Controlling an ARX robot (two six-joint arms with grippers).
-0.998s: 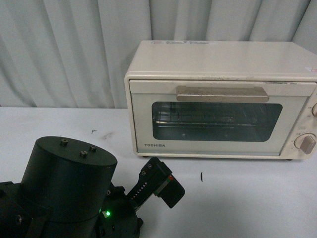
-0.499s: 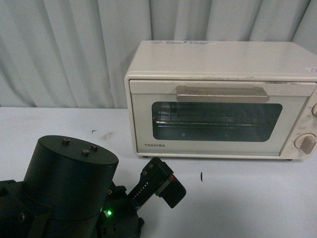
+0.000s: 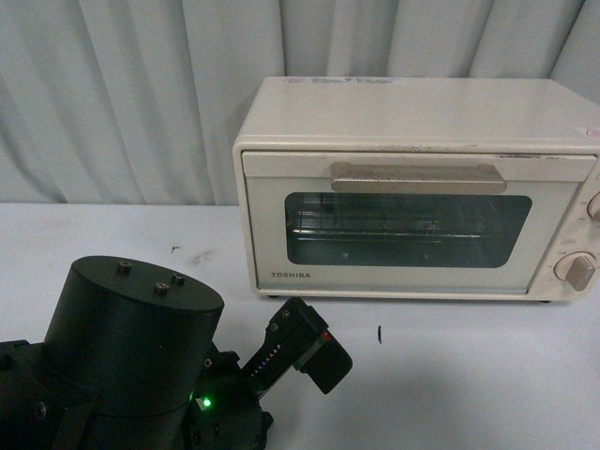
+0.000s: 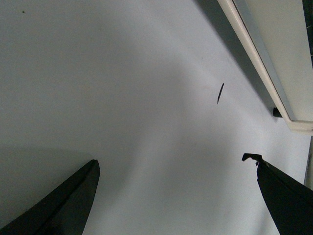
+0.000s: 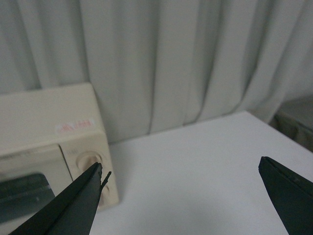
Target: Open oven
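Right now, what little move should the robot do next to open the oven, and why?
Probably bring the right claw over toward the beige handle. The oven door is shut, and the open claw is out by the oven's right end, holding nothing.

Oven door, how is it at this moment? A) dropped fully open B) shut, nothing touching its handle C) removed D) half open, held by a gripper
B: the oven has its door sitting flush against the front, and the bar handle is bare.
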